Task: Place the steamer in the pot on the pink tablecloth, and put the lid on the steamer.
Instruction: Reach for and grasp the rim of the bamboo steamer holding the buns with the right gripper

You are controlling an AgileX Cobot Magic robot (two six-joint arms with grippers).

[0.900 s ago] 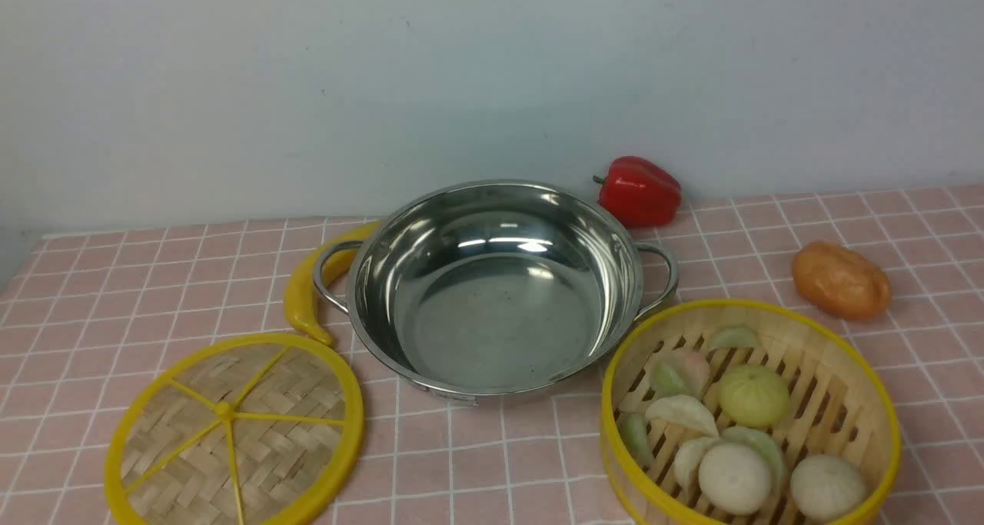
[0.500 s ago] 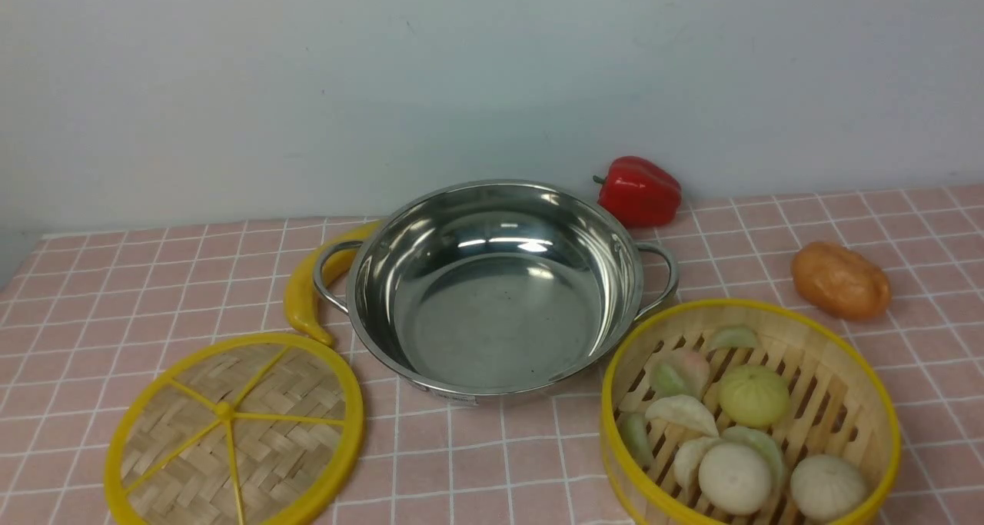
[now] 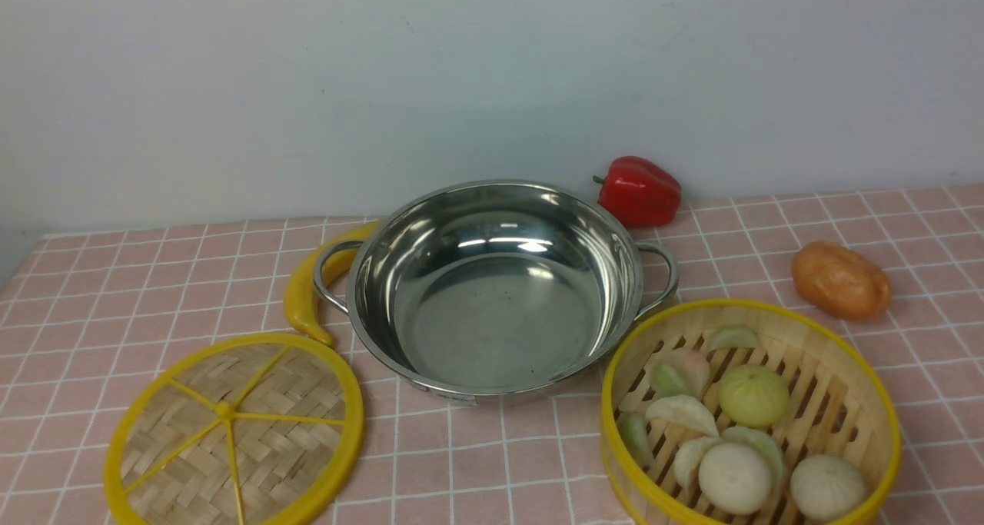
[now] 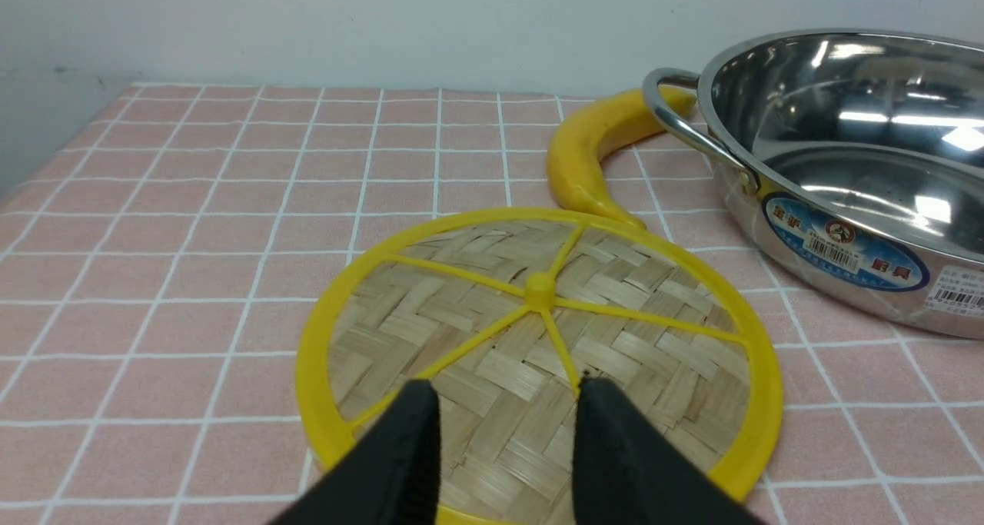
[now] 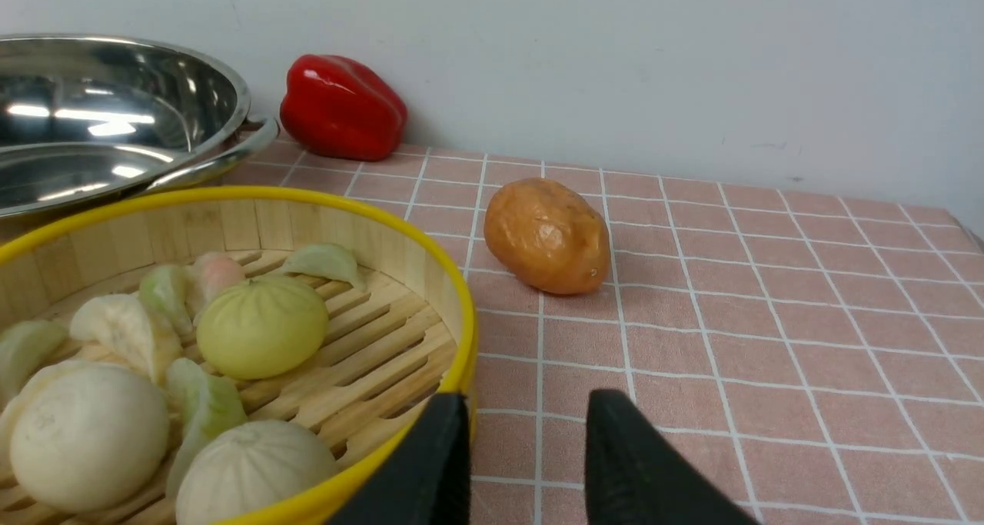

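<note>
The right gripper (image 5: pixel 526 399) is holding its fingers apart and empty, the steamer (image 5: pixel 254 221) sitting on the pink tablecloth (image 5: pixel 730 317) just beside one fingertip. Light, stiff and carrying loose buns, it is probably calling for a level pinch across its rimmed wall. The left gripper (image 4: pixel 507 387) is likewise gaping, the lid (image 4: pixel 653 333) lying just beyond its tips.

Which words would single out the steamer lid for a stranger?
Find the wide shiny steel pot on the pink checked cloth. Left of it, nearer the camera, lies a flat woven-bamboo disc. Unlike the deep slatted basket opposite, it has thin yellow spokes.
</note>
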